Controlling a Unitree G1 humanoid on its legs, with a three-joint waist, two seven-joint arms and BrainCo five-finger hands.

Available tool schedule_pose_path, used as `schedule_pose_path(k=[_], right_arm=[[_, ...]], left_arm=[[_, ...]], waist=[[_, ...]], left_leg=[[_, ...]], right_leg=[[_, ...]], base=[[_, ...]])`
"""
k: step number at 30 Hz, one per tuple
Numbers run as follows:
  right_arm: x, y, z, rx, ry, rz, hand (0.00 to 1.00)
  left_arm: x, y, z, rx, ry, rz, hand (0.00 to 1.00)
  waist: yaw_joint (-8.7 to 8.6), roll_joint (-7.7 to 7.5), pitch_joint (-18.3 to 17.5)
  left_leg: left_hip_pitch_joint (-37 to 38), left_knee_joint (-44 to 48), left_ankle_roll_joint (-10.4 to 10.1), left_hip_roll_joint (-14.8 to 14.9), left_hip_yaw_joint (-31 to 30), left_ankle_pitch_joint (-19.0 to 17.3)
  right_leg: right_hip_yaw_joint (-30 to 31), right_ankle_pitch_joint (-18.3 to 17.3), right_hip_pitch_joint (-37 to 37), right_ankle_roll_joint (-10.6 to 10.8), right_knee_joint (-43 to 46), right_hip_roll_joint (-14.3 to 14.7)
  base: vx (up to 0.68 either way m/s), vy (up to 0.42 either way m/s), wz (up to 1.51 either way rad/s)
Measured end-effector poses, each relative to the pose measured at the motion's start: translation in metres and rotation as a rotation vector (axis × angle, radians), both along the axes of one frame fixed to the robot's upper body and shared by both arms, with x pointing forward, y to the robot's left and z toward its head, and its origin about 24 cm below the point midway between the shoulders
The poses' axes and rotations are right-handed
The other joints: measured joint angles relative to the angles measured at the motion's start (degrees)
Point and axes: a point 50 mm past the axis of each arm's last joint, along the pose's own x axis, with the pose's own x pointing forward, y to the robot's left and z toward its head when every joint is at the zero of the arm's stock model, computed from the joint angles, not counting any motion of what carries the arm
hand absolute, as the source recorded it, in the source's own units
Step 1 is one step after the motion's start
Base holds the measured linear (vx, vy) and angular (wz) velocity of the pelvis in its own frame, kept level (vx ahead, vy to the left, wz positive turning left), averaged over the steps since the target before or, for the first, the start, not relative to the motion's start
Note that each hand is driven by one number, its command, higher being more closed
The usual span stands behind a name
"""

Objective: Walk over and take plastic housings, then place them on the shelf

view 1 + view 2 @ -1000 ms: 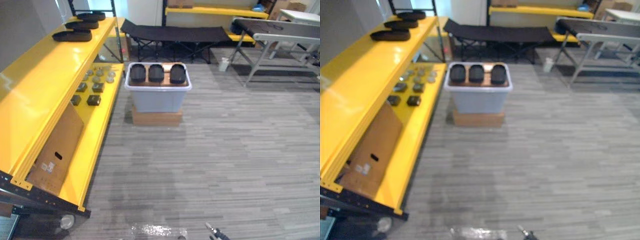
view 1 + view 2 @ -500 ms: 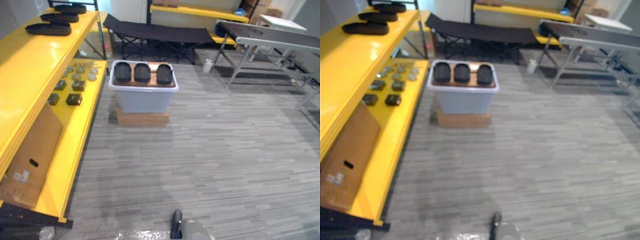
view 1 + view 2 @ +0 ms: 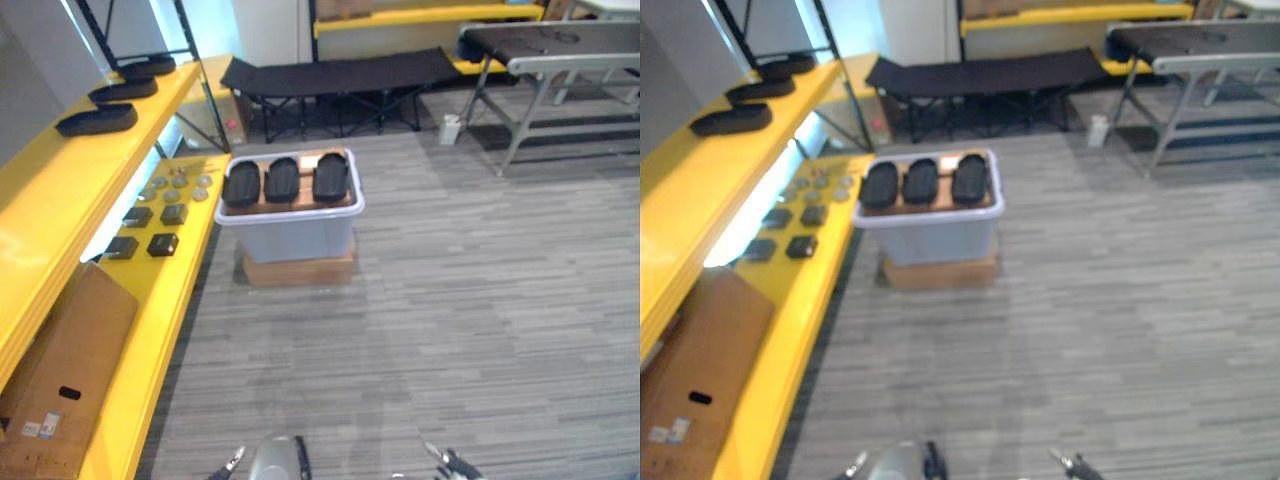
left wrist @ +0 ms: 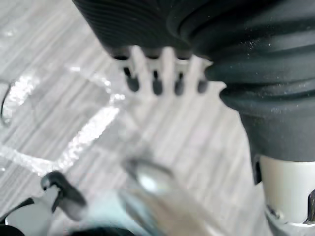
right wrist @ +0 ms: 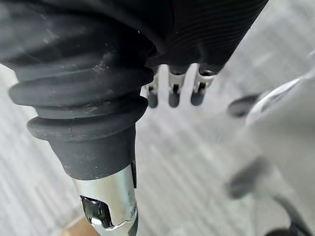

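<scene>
Camera nearer: three housings (image 3: 282,181) in bin (image 3: 290,238)

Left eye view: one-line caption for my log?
Three black housings lie atop a grey bin beside a yellow shelf that holds three more.

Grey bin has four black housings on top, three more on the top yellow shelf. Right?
No: the grey bin carries three black housings, not four, per the left eye view. Three more on the top yellow shelf is correct.
</scene>
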Motion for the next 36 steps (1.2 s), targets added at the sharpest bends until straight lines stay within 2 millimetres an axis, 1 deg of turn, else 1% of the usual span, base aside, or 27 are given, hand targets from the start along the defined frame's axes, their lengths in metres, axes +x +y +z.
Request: schedule_pose_path(k=[1,2,3,5,6,7,8,9,11,14,15,16,18,20,23,24,25,26,27,28,29,31,32,33,34,35,36], right_arm=[[-0.001,0.001,-0.001,0.003,0.004,0.005,0.0],[0.001,0.008,-0.001,0.019,0.004,0.022,0.0],[0.001,0.013,-0.002,0.029,0.008,0.042,0.0],[0.003,0.014,-0.002,0.031,0.009,0.058,0.0],[0.001,0.015,-0.003,0.036,0.02,0.06,0.0],[-0.001,0.017,-0.003,0.042,0.03,0.061,0.0],[-0.004,0.022,-0.005,0.058,0.048,0.066,0.0],[-0.006,0.026,-0.007,0.063,0.056,0.066,0.0],[-0.003,0.02,-0.005,0.044,0.044,0.07,0.0],[0.0,0.02,-0.004,0.035,0.019,0.074,0.0],[0.001,0.019,-0.003,0.031,0.011,0.07,0.0],[0.003,0.016,-0.002,0.026,-0.008,0.046,0.0],[0.004,0.015,0.0,0.031,-0.028,0.035,0.0],[0.003,0.016,-0.001,0.035,-0.031,0.033,0.0],[-0.003,0.019,-0.002,0.047,-0.016,0.03,0.0],[-0.005,0.021,-0.003,0.049,-0.01,0.036,0.0],[-0.004,0.02,-0.002,0.045,-0.013,0.036,0.0],[-0.007,0.016,-0.002,0.036,-0.002,0.042,0.0],[-0.011,0.011,-0.002,0.028,0.013,0.03,0.0],[-0.013,0.01,-0.003,0.027,0.02,0.022,0.0],[-0.016,0.009,-0.003,0.025,0.021,0.012,0.0],[-0.012,0.008,-0.002,0.014,-0.001,-0.003,0.0],[-0.009,0.007,-0.001,0.005,-0.017,-0.018,0.0],[-0.009,0.003,0.0,-0.002,-0.025,-0.044,0.0],[-0.008,0.002,0.0,-0.003,-0.026,-0.049,0.0],[-0.007,0.005,0.0,0.001,-0.033,-0.049,0.0],[-0.006,0.01,0.0,0.013,-0.038,-0.046,0.0]], left_arm=[[-0.003,0.0,-0.001,-0.002,0.01,0.001,0.0],[-0.013,0.003,-0.002,0.003,0.036,-0.004,0.0],[-0.012,0.01,0.0,0.018,0.032,-0.008,0.0],[-0.005,0.013,0.001,0.03,0.015,-0.028,0.0],[-0.004,0.013,0.001,0.034,0.015,-0.039,0.0],[-0.005,0.014,0.001,0.037,0.014,-0.04,0.0],[-0.005,0.016,0.001,0.048,0.012,-0.047,0.0],[-0.005,0.016,0.002,0.06,0.011,-0.069,0.0],[-0.004,0.016,0.002,0.081,0.009,-0.096,0.0],[0.012,0.015,0.004,0.078,-0.032,-0.106,0.0],[0.018,0.013,0.005,0.074,-0.045,-0.116,0.0],[0.031,0.011,0.006,0.065,-0.071,-0.122,0.0],[0.037,0.007,0.007,0.046,-0.089,-0.091,0.0],[0.037,-0.002,0.006,0.008,-0.097,-0.032,0.0],[0.036,-0.009,0.006,-0.02,-0.119,0.061,0.0],[0.032,-0.01,0.005,-0.029,-0.119,0.101,0.0],[0.033,-0.012,0.005,-0.037,-0.122,0.115,0.0],[0.033,-0.015,0.005,-0.049,-0.125,0.129,0.0],[0.033,-0.015,0.005,-0.05,-0.128,0.138,0.0],[0.033,-0.016,0.005,-0.054,-0.127,0.141,0.0],[0.033,-0.015,0.005,-0.053,-0.127,0.142,0.0],[0.033,-0.013,0.005,-0.047,-0.131,0.137,0.0],[0.034,-0.01,0.006,-0.039,-0.141,0.135,0.0],[0.034,-0.009,0.006,-0.033,-0.148,0.123,0.0],[0.033,-0.009,0.006,-0.031,-0.148,0.119,0.0],[0.033,-0.003,0.007,-0.011,-0.148,0.097,0.0],[0.033,0.002,0.007,0.012,-0.147,0.069,0.0]], waist=[[0.2,-0.06,0.1],[0.45,-1.08,0.3],[0.45,-2.97,0.8],[0.09,-3.84,0.8],[-0.09,-3.81,0.8],[-0.11,-3.96,0.8],[-0.06,-4.31,0.9],[-0.1,-4.24,0.9],[-0.38,-4.01,1.0],[-1.45,-2.95,0.2],[-1.83,-2.65,0.1],[-2.21,-2.19,-0.2],[-3.23,-2.1,-0.4],[-3.75,-2.04,-0.6],[-3.36,-1.93,-1.8],[-3.04,-2.15,-2.6],[-3.42,-1.27,-2.4],[-3.48,-0.26,-2.9],[-2.09,0.52,-2.8],[-1.84,0.52,-2.6],[-1.69,0.49,-2.6],[-1.64,0.02,-2.7],[-1.63,-0.55,-2.5],[-1.59,-0.48,-2.5],[-1.43,-0.37,-2.5],[-1.39,-1.93,-2.2],[-1.32,-2.69,-2.3]], left_leg=[[0.1,0.0,1.4,0.0,0.0,2.5],[1.3,1.0,3.9,-0.6,0.7,6.3],[2.0,1.2,4.8,-2.1,1.4,6.9],[2.3,0.9,5.6,-3.6,1.5,6.8],[3.1,0.5,8.1,-4.2,1.4,7.1],[4.0,-0.1,9.3,-4.7,1.5,7.0],[7.2,-2.3,10.0,-5.8,1.3,6.4],[10.4,-4.2,10.1,-6.4,1.3,6.1],[15.2,-6.4,9.9,-6.8,1.5,5.0],[18.4,-7.1,8.7,-5.8,-0.1,2.9],[18.3,-7.1,8.9,-5.5,-0.6,2.3],[18.5,-7.1,8.9,-5.2,-2.0,1.3],[19.6,-6.9,8.9,-5.4,-3.6,-0.2],[21.6,-5.4,8.6,-5.7,-5.6,-2.6],[20.7,1.9,6.6,-5.6,-8.5,-9.5],[18.6,9.3,4.2,-4.7,-8.4,-13.1],[15.9,15.5,2.8,-3.4,-7.6,-14.0],[9.2,30.0,0.9,0.1,-5.6,-13.2],[6.0,36.1,1.6,3.3,-3.3,-13.8],[6.1,35.6,1.9,4.5,-2.4,-14.0],[6.1,32.3,2.0,5.8,-1.2,-14.2],[6.1,22.5,1.3,5.4,-1.6,-13.3],[5.8,14.6,1.1,4.3,-3.1,-10.4],[5.3,8.2,1.0,3.8,-5.1,-5.3],[5.3,7.0,0.7,4.2,-5.1,-0.8],[6.3,6.9,0.8,3.5,-3.8,2.9],[7.0,6.4,1.2,2.9,-3.1,2.6]], right_leg=[[0.3,-0.9,1.2,0.4,-0.2,0.1],[0.7,-2.8,3.2,0.7,0.6,-0.8],[0.8,-3.7,3.6,0.5,2.3,-2.2],[1.7,-2.9,1.5,0.0,7.2,-3.7],[2.2,-2.8,-0.7,0.0,13.1,-4.8],[2.9,-2.7,-2.0,0.3,17.5,-5.4],[3.4,-1.2,-6.2,4.8,29.1,-7.7],[3.8,-2.3,-10.6,6.2,38.9,-9.7],[1.1,-5.5,-14.6,5.4,42.1,-12.0],[-0.1,-6.8,-19.2,5.5,25.7,-9.8],[0.5,-5.9,-20.4,6.2,21.9,-9.1],[2.1,-2.2,-23.7,6.6,14.7,-7.7],[3.8,2.4,-25.6,6.6,10.4,-7.1],[4.8,4.2,-25.9,6.4,10.5,-6.5],[4.1,3.5,-25.3,3.2,13.3,-4.7],[4.1,5.2,-24.2,1.1,13.1,-4.0],[2.9,5.0,-23.3,0.6,13.4,-3.7],[1.3,4.4,-21.3,-0.1,11.7,-2.7],[0.2,4.6,-18.4,0.0,10.2,-2.2],[0.0,4.5,-16.4,-0.1,9.5,-2.1],[-0.2,4.5,-13.3,-0.1,8.1,-2.6],[0.1,4.3,-10.9,0.2,7.2,-4.7],[0.7,3.5,-10.0,1.5,7.0,-6.6],[1.5,2.5,-9.4,3.2,6.9,-7.5],[1.7,1.9,-9.1,4.2,6.9,-7.6],[2.8,1.1,-8.3,5.4,6.8,-8.9],[3.1,1.3,-8.5,5.7,7.0,-9.6]], base=[[0.52,0.191,-0.11],[0.48,0.163,0.08],[0.46,0.16,0.15],[0.39,0.197,0.36],[0.37,0.222,0.39],[0.38,0.195,0.24],[0.38,0.166,0.07],[0.43,0.18,0.02],[0.37,0.138,-0.04],[0.32,0.019,0.17],[0.2,-0.007,0.33],[0.19,-0.004,0.36],[0.27,-0.041,0.53],[0.36,-0.107,0.59],[0.42,-0.155,0.5],[0.44,-0.194,0.63],[0.41,-0.174,0.7],[0.38,-0.132,0.57],[0.4,-0.111,0.38],[0.52,-0.105,0.18],[0.43,-0.062,0.11],[0.41,0.029,-0.04],[0.39,0.143,-0.13],[0.32,0.163,-0.17],[0.32,0.186,-0.24],[0.24,0.16,-0.27],[0.26,0.189,-0.28]])
